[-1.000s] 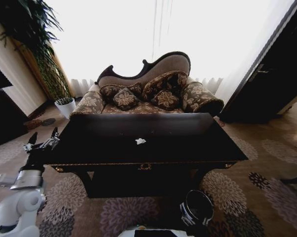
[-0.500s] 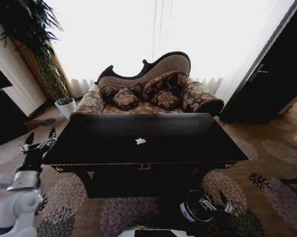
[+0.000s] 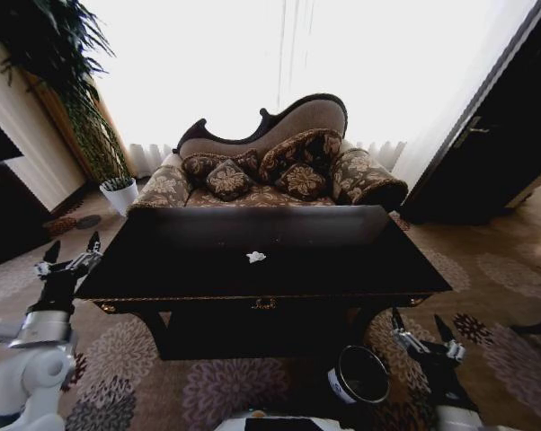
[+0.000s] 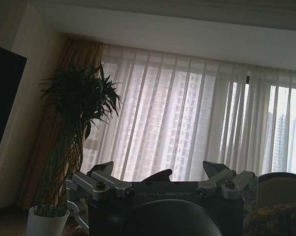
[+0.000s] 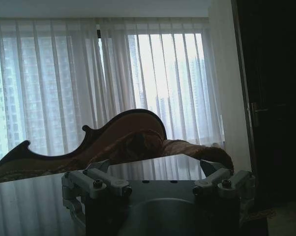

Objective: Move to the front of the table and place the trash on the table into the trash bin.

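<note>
Both grippers are hanging spread and empty: left gripper (image 3: pixel 70 259) off the black table's (image 3: pixel 360 269) corner, right gripper (image 3: pixel 423 334) beside the trash bin (image 3: pixel 360 377). Reaching for the paper wad (image 3: pixel 256 257) ahead, an arm is risking clipping the table edge.

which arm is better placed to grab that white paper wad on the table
Probably the right. The right gripper, jaws open, stands at the table's front right corner, beside the trash bin. The left gripper, also open, waits off the table's left end. The paper wad lies mid-table, roughly equally far.

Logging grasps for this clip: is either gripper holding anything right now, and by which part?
Nothing is held. The left gripper is open beside the table; the right gripper is open near the trash bin.
</note>
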You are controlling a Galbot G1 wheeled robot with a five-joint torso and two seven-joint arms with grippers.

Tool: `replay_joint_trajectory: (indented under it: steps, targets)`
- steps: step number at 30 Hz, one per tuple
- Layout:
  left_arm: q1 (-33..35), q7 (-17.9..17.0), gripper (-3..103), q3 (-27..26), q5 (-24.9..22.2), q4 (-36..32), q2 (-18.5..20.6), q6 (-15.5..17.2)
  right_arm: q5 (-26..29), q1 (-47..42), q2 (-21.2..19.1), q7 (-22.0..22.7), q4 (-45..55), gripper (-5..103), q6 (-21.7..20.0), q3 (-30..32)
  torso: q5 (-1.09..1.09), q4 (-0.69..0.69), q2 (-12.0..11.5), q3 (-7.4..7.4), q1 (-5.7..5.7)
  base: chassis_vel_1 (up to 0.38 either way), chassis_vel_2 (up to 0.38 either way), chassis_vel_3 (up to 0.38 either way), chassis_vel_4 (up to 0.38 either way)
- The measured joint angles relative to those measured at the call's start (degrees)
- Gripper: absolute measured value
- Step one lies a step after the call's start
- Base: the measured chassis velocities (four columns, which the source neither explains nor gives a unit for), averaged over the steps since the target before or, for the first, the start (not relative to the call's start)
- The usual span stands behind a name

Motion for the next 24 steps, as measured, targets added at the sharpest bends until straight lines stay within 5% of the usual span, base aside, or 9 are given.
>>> replay_joint_trajectory:
  steps: [5, 8, 12, 20, 24]
  targets:
    - [0.4, 0.0, 100, -0.3, 0.1, -0.7, 0.0, 0.1, 3.0, 5.1, -4.0, -0.8, 0.6, 100, -4.6, 2.2, 0.00, -0.01, 0.0, 0.00, 0.00, 0.000, 0.000, 0.000, 0.000]
    - [1.9, 0.0, 100, -1.6, 0.3, -2.4, 0.1, 0.1, 8.1, 12.8, -12.6, -0.2, -0.8, 100, -9.9, 2.3, 0.01, 0.01, 0.0, 0.00, 0.00, 0.000, 0.000, 0.000, 0.000]
    - [3.3, 0.0, 100, -3.2, 0.4, -4.0, -0.1, 0.0, 9.7, 19.6, -18.4, 1.1, -2.5, 100, -12.9, 0.4, 0.03, 0.03, 0.0, 0.01, 0.01, 0.000, 0.000, 0.000, 0.000]
    - [4.7, 0.5, 100, -3.5, 0.7, -4.9, 1.7, 0.7, 12.1, 30.0, -22.0, 4.0, -5.8, 100, -17.2, -2.6, 0.00, -0.05, 0.0, 0.01, 0.01, 0.000, 0.000, 0.000, 0.000]
    - [6.2, 0.4, 100, -6.1, 0.4, -5.6, 1.5, 0.5, 12.0, 35.2, -24.4, 4.2, -8.4, 100, -18.2, -6.7, 0.01, 0.02, 0.0, 0.01, 0.00, 0.000, 0.000, 0.000, 0.000]
